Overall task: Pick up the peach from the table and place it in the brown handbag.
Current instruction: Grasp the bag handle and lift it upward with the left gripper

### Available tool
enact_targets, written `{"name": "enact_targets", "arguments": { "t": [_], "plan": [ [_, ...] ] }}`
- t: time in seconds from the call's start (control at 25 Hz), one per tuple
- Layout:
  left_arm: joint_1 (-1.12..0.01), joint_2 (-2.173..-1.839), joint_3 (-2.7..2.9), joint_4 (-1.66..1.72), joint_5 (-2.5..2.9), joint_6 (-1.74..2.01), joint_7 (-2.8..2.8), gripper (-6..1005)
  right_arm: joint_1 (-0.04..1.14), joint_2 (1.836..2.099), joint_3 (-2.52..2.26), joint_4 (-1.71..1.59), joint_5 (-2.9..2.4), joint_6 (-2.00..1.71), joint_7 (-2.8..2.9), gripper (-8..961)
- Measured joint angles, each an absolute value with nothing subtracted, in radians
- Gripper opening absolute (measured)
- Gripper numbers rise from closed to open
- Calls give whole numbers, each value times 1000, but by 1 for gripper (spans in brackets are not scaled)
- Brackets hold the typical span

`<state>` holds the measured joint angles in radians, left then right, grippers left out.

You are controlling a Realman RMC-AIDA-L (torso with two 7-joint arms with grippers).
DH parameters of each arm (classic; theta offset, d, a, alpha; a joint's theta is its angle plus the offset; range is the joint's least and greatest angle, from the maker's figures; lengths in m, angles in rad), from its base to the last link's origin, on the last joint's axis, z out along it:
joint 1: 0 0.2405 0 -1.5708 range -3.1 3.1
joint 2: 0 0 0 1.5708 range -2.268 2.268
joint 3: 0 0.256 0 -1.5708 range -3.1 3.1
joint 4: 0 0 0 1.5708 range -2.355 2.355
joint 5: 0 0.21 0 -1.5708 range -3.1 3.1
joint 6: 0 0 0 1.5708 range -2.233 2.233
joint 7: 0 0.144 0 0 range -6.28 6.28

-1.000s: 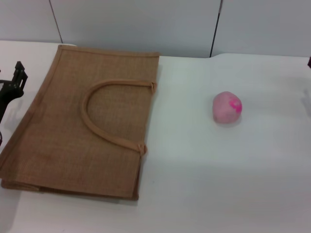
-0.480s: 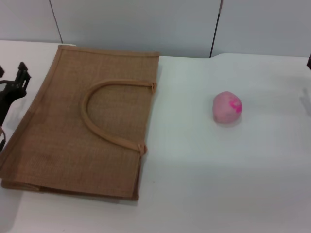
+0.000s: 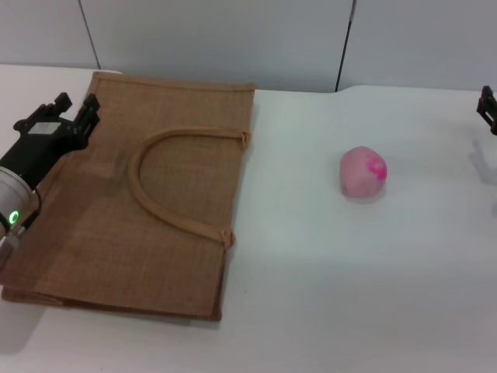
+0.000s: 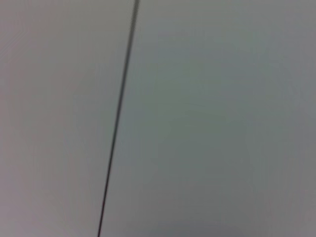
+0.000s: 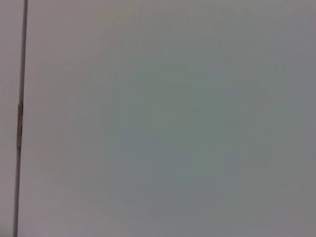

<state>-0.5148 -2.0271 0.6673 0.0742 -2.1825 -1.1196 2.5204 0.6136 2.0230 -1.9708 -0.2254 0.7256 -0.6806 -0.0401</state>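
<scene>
We see the small pale-pink peach [image 3: 362, 172] with its magenta blotch right of centre on the plain white table [image 3: 349, 272], well apart from the flat tan woven brown handbag [image 3: 140, 202] at left. Our left gripper [image 3: 74, 111] hovers over the bag's upper-left corner, fingers parted, holding nothing. Our right gripper [image 3: 488, 109] is cut off at the right edge; we cannot tell its state.

You have bare table [image 3: 349, 295] on every side of the peach [image 3: 362, 172]. The bag [image 3: 132, 202] lies flat, well apart on its left, with the left gripper [image 3: 74, 109] above its far-left edge.
</scene>
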Motion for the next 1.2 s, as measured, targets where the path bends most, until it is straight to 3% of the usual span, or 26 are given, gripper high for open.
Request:
{"name": "enact_targets", "arguments": {
  "t": [0.2, 0.52, 1.2],
  "plan": [
    [-493, -2028, 667, 211, -1985, -1066, 2349, 499, 614, 2023, -1971, -225, 725, -679, -46, 789],
    [-463, -2033, 667, 421, -1718, -1003, 2078, 505, 618, 2023, -1973, -227, 724, -672, -46, 788],
    [-532, -2026, 658, 541, -1281, -983, 1836, 512, 620, 2023, -1974, -230, 724, -670, -46, 789]
  ]
}}
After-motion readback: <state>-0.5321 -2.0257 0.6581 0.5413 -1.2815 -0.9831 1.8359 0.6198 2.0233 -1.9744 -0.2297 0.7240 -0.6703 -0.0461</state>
